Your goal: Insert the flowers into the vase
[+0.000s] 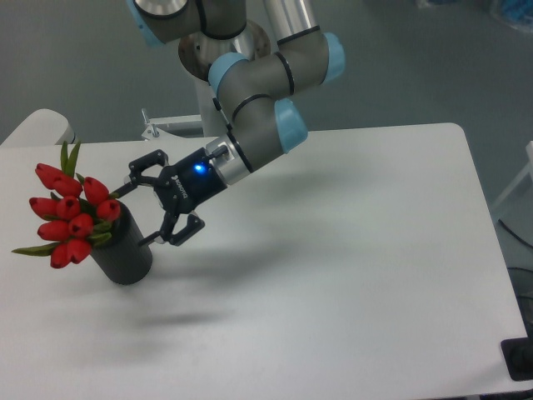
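- Flowers (pixel 70 215) sit in the vase (pixel 125 250), red buds and green leaves leaning out over its rim toward the left edge of the surface (pixel 333 275).
- Vase stands upright near the left edge of the white surface, matte black, its lower body fully visible.
- Hand (pixel 158 200) hangs just beside the vase on its right, released, fingers spread wide and holding nothing.
- One finger (pixel 146 161) points toward the flowers without touching them; the lower one reaches near the vase's wall.
- A blue light glows on the hand's body.
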You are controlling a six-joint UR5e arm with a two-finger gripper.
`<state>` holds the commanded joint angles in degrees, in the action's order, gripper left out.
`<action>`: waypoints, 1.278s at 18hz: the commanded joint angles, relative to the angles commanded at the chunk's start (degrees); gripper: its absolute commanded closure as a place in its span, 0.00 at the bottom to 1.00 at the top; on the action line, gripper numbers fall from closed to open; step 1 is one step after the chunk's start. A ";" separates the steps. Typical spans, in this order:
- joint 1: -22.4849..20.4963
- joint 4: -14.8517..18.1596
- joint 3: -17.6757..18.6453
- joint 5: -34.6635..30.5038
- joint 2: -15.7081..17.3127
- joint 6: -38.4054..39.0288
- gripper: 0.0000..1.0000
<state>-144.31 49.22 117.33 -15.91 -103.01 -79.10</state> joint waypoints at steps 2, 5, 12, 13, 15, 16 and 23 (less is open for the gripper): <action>-1.76 0.00 -0.44 0.00 0.00 0.00 0.00; -4.39 0.00 -2.28 0.00 -0.35 0.00 0.00; -8.97 0.26 -7.90 -3.58 -3.25 0.70 0.00; -8.97 0.44 -8.87 -7.78 -3.43 0.79 0.00; -8.97 0.87 -11.50 -15.35 -3.87 0.97 0.00; -8.97 0.88 -12.73 -17.47 -4.30 1.05 0.00; -10.38 0.88 -21.17 -31.51 -7.82 1.23 0.00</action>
<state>-154.69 50.10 96.17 -47.42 -110.82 -77.87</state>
